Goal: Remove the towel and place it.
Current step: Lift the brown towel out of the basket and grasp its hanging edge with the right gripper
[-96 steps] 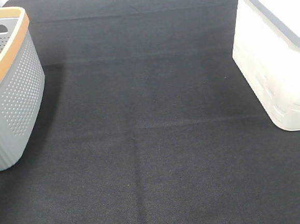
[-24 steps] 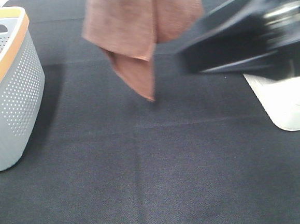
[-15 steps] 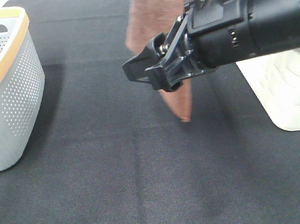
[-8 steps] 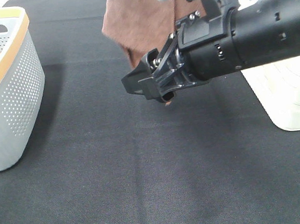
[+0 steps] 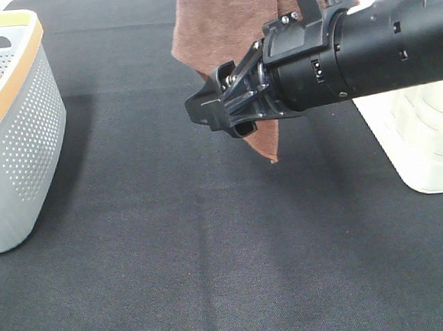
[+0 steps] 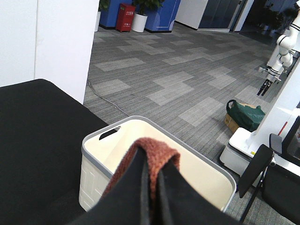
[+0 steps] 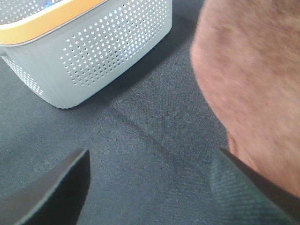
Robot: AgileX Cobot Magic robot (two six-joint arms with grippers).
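**Towel hangs from the left tool; right tool open beside it**

The black bench (image 5: 215,273) carries a white bin (image 5: 427,149) at far right and a grey perforated basket (image 5: 21,150) at far left. The reddish-brown towel (image 5: 218,28) hangs between them above the far middle, lifted to drape free. Only the left wrist view shows why: the left tool (image 6: 151,164) is clenched on its top fold. The right tool (image 5: 219,113), jaws spread and empty, sits just beside the cloth, probably to catch an edge.
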